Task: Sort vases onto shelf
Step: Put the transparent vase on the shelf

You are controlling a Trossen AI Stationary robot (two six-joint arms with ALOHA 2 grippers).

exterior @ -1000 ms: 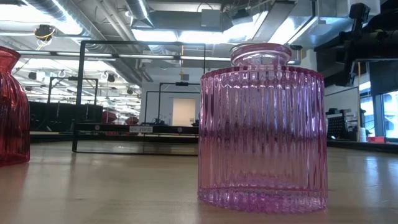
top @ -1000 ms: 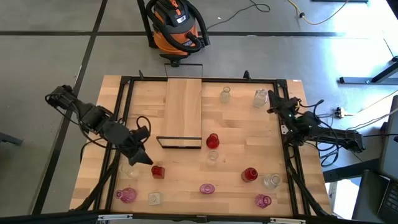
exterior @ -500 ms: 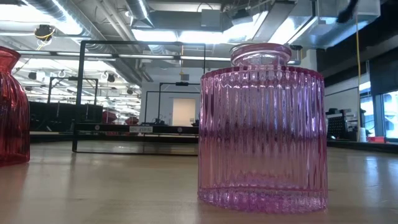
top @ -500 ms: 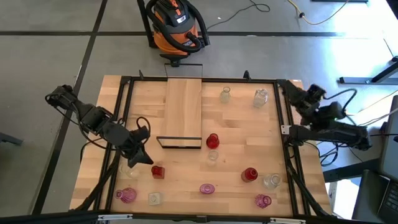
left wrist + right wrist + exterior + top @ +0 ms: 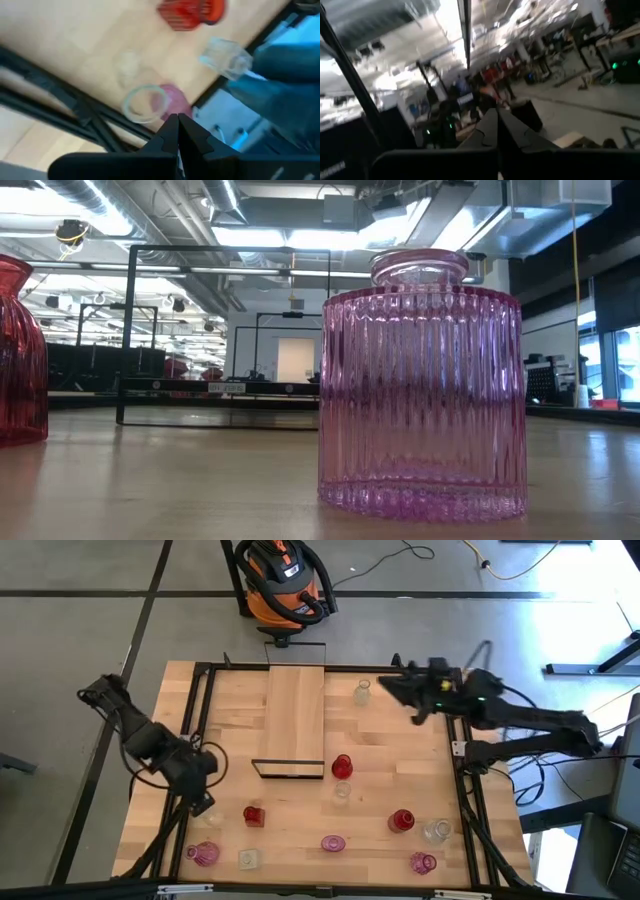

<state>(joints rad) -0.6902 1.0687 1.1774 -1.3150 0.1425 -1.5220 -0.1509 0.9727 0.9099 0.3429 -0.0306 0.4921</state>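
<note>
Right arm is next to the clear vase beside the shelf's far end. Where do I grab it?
Likely its narrow neck, from above, on the side away from the shelf. The clear vase stands upright with free space around it, and the right pincer, shut now, hovers just on that side. Open it first.

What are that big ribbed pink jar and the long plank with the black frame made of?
The pink vase looks like tinted glass: the room shows through it and its vertical ribs are glossy. The shelf seems to be pale, matte wood with lengthwise grain; its thin black frame is probably painted metal.
</note>
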